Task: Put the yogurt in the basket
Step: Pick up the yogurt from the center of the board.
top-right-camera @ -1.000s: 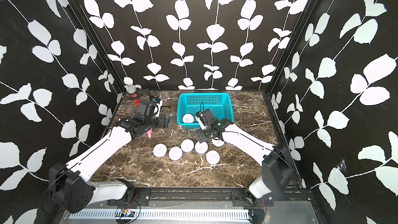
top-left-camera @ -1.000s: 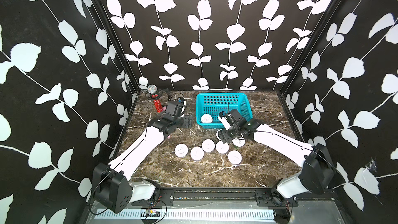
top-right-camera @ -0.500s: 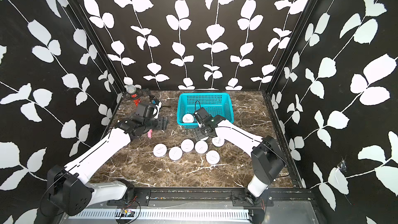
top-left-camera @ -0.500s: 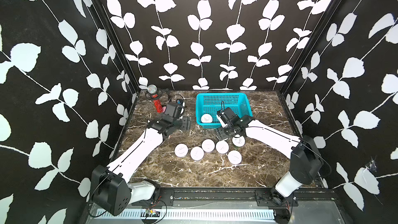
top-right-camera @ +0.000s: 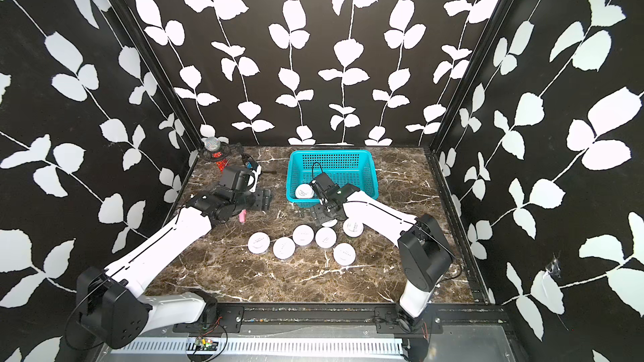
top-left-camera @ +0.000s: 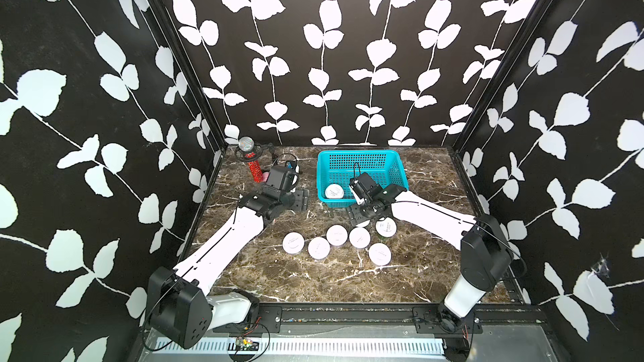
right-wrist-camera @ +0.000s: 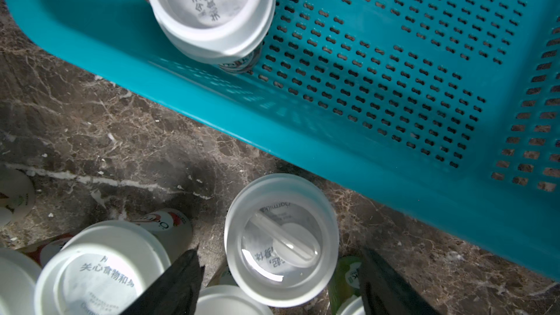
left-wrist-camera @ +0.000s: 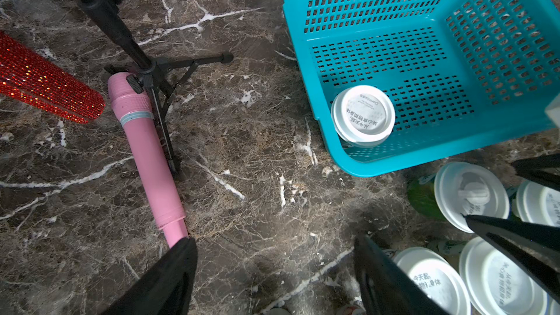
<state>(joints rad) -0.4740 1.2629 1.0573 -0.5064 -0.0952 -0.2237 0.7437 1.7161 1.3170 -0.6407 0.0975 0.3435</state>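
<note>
The turquoise basket (top-left-camera: pixel 390 160) (top-right-camera: pixel 362 158) stands at the back of the table with one yogurt cup (top-left-camera: pixel 334 191) (left-wrist-camera: pixel 363 115) (right-wrist-camera: pixel 212 10) in its front left corner. Several more white-lidded yogurt cups (top-left-camera: pixel 337 235) (top-right-camera: pixel 303 235) cluster on the marble in front of it. My right gripper (top-left-camera: pixel 362 215) (right-wrist-camera: pixel 280 257) is open just before the basket's front wall. Its fingers stand either side of a clear-lidded yogurt cup (right-wrist-camera: pixel 280 237), apart from it. My left gripper (top-left-camera: pixel 301 200) (left-wrist-camera: pixel 272 245) is open over bare marble, left of the basket, holding nothing.
A pink slim microphone (left-wrist-camera: pixel 145 153) lies left of the basket beside a black tripod stand (left-wrist-camera: pixel 157 71). A red glitter microphone (top-left-camera: pixel 252 165) (left-wrist-camera: pixel 45 86) is at the back left corner. Patterned walls close in three sides.
My right gripper has shifted left and down from the basket's front edge onto the cup nearest the basket. The left arm has barely moved.
</note>
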